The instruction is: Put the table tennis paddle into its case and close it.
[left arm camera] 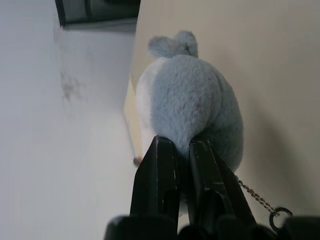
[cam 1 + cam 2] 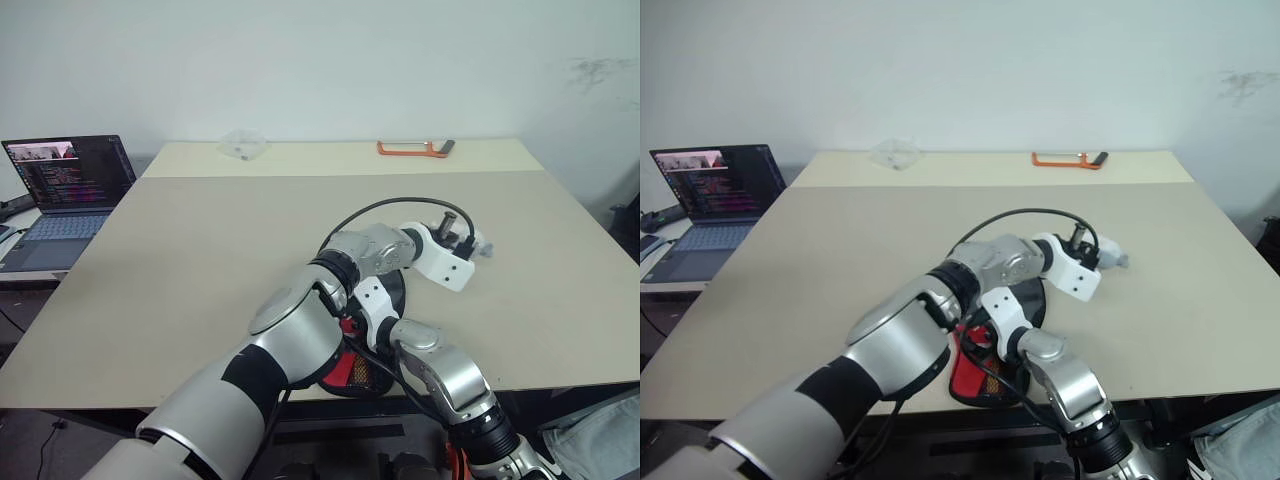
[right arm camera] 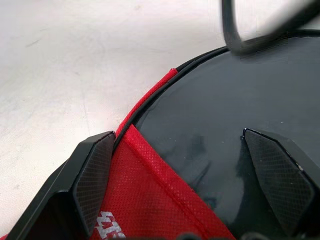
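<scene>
left tool [image 1: 182,150]: clenched on a grey plush toy [image 1: 192,100], held above the surface [image 2: 200,250]
right tool [image 3: 192,175]: released, fingers straddling the case [image 3: 150,200] edge
table tennis paddle [image 3: 240,115]: not in sight; only the case's black panel between right tool fingers

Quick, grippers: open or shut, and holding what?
Left gripper: shut on the grey plush charm, which hangs on a small chain.
Right gripper: open, holding nothing, fingers spread over the case.
</scene>
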Controlling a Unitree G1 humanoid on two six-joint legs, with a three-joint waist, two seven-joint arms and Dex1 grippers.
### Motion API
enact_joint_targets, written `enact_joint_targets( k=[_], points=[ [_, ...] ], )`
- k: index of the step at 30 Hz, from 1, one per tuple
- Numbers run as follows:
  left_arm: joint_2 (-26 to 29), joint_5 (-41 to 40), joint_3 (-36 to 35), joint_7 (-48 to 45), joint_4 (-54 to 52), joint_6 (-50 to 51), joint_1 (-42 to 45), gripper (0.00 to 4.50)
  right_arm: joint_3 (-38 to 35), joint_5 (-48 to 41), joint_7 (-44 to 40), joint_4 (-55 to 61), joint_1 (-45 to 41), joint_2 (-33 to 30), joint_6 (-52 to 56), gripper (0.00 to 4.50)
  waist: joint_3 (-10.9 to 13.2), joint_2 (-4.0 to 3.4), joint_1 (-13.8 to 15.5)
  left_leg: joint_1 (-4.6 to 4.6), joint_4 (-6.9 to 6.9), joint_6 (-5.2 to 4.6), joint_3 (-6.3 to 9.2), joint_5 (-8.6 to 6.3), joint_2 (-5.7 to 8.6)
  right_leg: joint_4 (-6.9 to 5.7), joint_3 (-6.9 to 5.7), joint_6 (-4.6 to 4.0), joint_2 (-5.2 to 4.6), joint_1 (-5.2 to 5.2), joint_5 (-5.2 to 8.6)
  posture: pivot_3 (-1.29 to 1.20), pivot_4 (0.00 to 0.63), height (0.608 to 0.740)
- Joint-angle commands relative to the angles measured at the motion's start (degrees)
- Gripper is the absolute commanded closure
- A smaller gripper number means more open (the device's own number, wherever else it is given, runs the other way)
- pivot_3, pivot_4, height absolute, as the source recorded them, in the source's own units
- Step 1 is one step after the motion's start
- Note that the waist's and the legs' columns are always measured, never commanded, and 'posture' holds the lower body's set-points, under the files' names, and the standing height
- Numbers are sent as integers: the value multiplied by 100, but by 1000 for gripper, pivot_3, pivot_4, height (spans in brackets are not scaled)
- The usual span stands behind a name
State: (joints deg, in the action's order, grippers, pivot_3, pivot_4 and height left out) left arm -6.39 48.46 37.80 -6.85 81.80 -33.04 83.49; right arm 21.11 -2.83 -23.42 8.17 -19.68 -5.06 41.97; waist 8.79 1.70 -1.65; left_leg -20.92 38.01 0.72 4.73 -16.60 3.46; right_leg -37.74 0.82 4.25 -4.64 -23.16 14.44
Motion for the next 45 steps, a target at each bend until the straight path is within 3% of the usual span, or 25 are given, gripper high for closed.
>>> enact_joint_targets(
  k=[1,3,10,16,23,30,36,41,45],
  points=[
    [-79,-272,-207,-43,-272,-219,145,4484,265,-26,-76,-547,359,-71,580,0,0,0,0,0,0,0,0,0,0,0,0,0,0,0,0,0,150,740],
    [-64,-372,-267,-263,-259,-210,49,4484,271,-26,-79,-553,354,-69,581,0,-1,-1,-1,0,0,0,0,0,0,0,0,1,0,0,1,0,150,740],
    [21,-896,-687,-1197,-277,-259,-221,2170,290,-20,-100,-629,299,-70,561,0,-3,-5,-16,1,0,-1,0,0,0,1,0,1,0,0,1,0,150,740],
    [137,-1748,-1528,-1936,-306,277,-357,50,281,-9,-134,-691,230,-121,543,0,-8,-12,-22,3,0,-1,-1,0,-1,-2,0,0,1,0,0,0,150,740],
    [694,-2328,-2180,-2158,-410,459,-257,50,135,-33,-120,-757,144,-173,520,0,-8,-13,-30,7,2,-1,0,0,-2,-8,1,-2,1,1,-1,0,150,740],
    [1698,-2958,-2933,-2157,-525,763,-106,50,-231,-274,-111,-279,-30,-109,745,0,-8,-13,-23,10,3,0,4,0,-2,-15,0,-15,2,-1,-9,0,150,740],
    [2141,-4019,-3863,-3215,-740,835,-506,50,-1020,-931,-177,1455,-467,-265,1919,0,2,-11,2,-13,6,-1,13,0,2,0,-9,-31,0,-9,-18,0,150,740],
    [2129,-4510,-3966,-4561,-1185,726,-1341,50,-1830,-1886,-545,2916,-925,-721,3232,0,2,-14,-14,-77,7,23,16,13,4,1,-8,-34,-3,-74,-20,0,150,740],
    [1989,-4717,-3890,-5227,-1531,685,-1992,50,-2341,-2357,-926,3350,-1126,-1464,3459,0,6,-15,-11,-114,10,23,17,14,6,-1,-11,-36,-4,-105,-21,0,150,740]
  ],
)
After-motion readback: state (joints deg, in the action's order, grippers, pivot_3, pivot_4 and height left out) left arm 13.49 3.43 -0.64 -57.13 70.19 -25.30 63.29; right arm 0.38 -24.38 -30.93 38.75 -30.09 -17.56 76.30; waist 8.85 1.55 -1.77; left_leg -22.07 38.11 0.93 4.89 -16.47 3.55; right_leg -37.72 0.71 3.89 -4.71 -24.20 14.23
